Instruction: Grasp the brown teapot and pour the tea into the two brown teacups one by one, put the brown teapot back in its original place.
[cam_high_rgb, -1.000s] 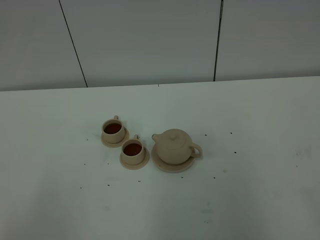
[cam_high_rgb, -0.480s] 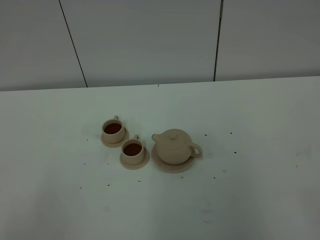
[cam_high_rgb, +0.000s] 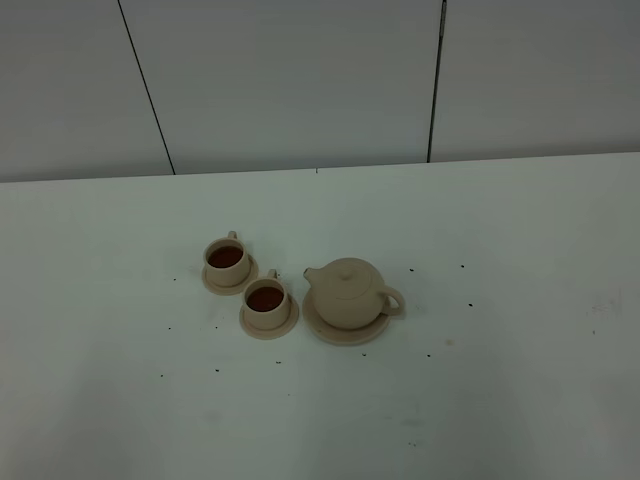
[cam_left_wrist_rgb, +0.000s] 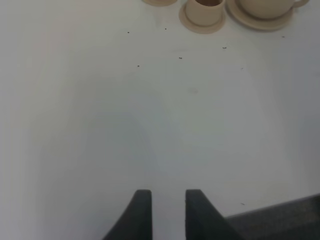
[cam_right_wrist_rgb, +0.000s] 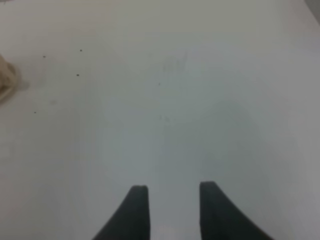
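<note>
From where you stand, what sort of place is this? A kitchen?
Probably a lab or test room, not a kitchen: a bare white table against plain grey wall panels, with only a teapot on a saucer and two filled cups set out.

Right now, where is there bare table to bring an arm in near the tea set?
Bare table lies right of the teapot and its saucer, in front of the set, and left of the cups, with only dark specks. It is crowded where the near cup sits close beside the teapot's saucer and the far cup.
</note>
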